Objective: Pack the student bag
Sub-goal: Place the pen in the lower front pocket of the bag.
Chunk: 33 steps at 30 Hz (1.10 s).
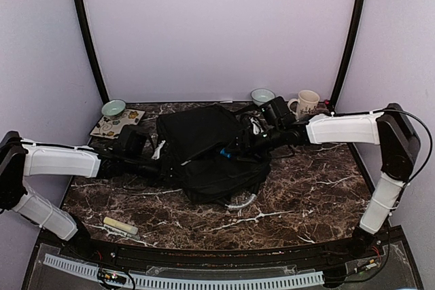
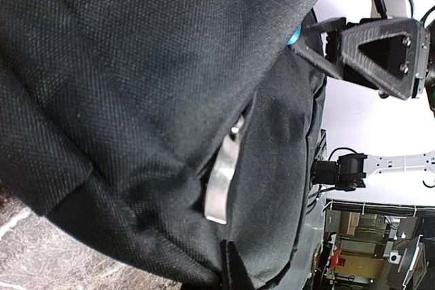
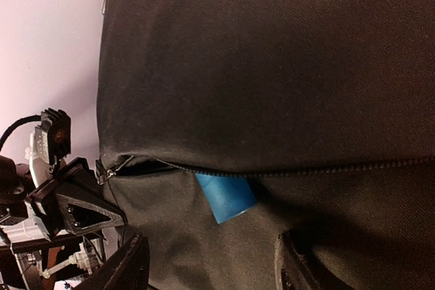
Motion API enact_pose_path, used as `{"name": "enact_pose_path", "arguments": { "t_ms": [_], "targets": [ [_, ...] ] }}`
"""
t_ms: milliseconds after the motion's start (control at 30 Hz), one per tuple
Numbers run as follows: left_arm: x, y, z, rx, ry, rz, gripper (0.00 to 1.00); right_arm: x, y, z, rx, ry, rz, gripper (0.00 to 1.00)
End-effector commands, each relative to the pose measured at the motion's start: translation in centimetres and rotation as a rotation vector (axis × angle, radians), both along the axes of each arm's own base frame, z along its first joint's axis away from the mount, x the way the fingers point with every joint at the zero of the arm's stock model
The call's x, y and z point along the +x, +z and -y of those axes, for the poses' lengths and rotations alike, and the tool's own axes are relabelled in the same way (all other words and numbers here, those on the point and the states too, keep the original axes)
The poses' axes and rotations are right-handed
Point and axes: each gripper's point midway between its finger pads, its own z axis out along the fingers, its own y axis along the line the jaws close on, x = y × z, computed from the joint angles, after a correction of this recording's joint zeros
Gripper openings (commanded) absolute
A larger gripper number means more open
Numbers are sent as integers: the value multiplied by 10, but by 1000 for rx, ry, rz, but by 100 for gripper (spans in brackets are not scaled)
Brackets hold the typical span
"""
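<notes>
1. Top external showed the bag [image 1: 204,147] on the table [image 1: 306,188], just right of the left pincer [image 1: 158,156], whose grip could not be told.
2. Ahead of the released right pincer [image 3: 211,249], a blue item [image 3: 225,198] poked from the bag's zip [image 3: 306,168].

Robotics lab, lilac-walled booth [image 1: 217,32], marble-look table [image 1: 306,195], slotted cable tray [image 1: 204,280]
</notes>
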Motion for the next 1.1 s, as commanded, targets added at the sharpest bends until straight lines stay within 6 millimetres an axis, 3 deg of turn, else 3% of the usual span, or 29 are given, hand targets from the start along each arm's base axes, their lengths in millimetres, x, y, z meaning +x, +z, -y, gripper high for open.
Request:
{"name": "enact_pose_path", "arguments": {
  "t_ms": [0, 233, 533, 700, 833, 1067],
  "targets": [
    [9, 23, 15, -71, -29, 70, 0, -18, -9, 11, -96, 41, 10, 60],
    [10, 24, 15, -65, -33, 68, 0, -4, -4, -5, -68, 45, 52, 26],
    [6, 21, 10, -36, -36, 61, 0, 28, -10, -27, -77, 37, 106, 11],
    [5, 23, 9, -35, -32, 62, 0, 49, -10, -50, 0, 27, 145, 7],
    [7, 24, 10, -27, -32, 61, 0, 53, -5, -63, 86, 47, 178, 12],
    [12, 22, 0, 57, -1, 76, 4, 20, 1, -35, 41, 121, 229, 21]
  ]
}}
